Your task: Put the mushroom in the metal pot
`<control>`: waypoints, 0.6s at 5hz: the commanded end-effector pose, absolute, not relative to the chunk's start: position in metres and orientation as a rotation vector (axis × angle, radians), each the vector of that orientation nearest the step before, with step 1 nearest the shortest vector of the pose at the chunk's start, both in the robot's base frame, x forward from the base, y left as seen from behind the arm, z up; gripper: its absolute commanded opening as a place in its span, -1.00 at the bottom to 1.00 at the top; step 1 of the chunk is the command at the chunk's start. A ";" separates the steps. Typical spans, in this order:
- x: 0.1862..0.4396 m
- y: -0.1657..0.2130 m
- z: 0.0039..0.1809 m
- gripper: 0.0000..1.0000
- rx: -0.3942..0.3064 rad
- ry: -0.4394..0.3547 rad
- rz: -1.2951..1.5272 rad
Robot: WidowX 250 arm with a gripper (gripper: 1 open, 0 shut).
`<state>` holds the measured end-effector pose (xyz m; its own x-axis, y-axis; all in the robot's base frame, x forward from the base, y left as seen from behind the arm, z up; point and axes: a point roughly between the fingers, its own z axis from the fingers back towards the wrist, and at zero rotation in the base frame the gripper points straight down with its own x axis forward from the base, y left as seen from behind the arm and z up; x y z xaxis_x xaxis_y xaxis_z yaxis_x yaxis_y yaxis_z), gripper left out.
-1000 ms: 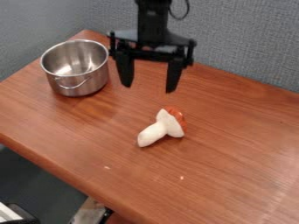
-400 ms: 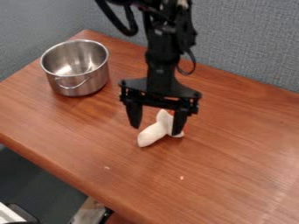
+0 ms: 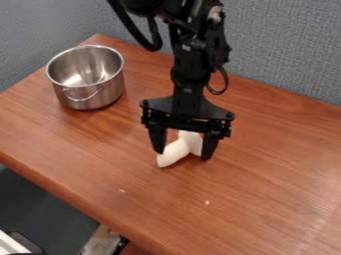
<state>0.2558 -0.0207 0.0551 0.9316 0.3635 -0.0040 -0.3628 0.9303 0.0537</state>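
The mushroom [image 3: 174, 152] lies on its side on the wooden table [image 3: 280, 199], cream stem toward the lower left, its reddish cap mostly hidden behind a finger. My gripper [image 3: 185, 145] points straight down and stands open, one black finger on each side of the mushroom, low near the tabletop. I cannot tell whether the fingers touch it. The metal pot [image 3: 86, 77] sits empty at the table's back left corner, well away from the gripper.
The table's front edge runs diagonally from the left down to the bottom middle, with a drop to the floor beyond it. A grey wall stands behind the table. Black cables hang from the arm [image 3: 197, 40] above the gripper.
The gripper has come down from above the table's back toward the mushroom and now straddles it, still open. The mushroom and the pot have not moved.
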 end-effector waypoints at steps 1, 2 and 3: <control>0.268 0.000 0.051 1.00 0.062 -0.003 0.324; 0.281 0.028 0.043 1.00 0.057 -0.004 0.302; 0.279 0.036 0.051 1.00 0.038 -0.025 0.359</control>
<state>0.2725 0.0310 0.0344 0.9417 0.3350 -0.0298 -0.3334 0.9416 0.0482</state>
